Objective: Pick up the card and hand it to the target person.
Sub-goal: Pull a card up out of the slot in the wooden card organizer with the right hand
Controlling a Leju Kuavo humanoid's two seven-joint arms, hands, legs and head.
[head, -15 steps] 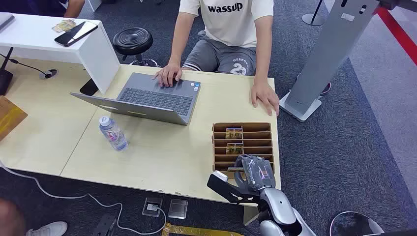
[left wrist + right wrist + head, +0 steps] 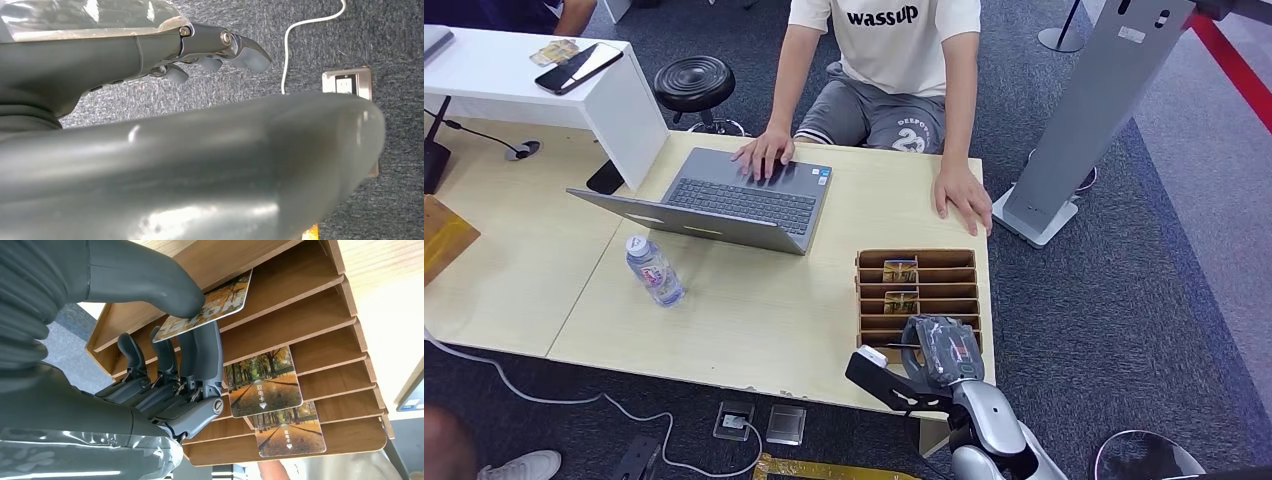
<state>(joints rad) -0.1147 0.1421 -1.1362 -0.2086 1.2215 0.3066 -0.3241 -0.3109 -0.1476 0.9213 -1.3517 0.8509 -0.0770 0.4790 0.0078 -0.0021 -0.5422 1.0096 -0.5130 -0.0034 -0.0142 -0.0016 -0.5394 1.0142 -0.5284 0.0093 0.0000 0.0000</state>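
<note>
Thumb and fingers (image 2: 200,347) of right hand (image 2: 944,350) pinched autumn-photo plastic card (image 2: 210,307) in near slot of brown wooden rack (image 2: 916,258); best lifted straight out.

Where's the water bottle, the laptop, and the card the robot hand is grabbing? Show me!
water bottle (image 2: 656,272): head view, on its label.
laptop (image 2: 742,202): head view, on the keyboard.
card (image 2: 220,301): right wrist view, on its picture face, pinched by the right robot hand (image 2: 165,365).
</note>
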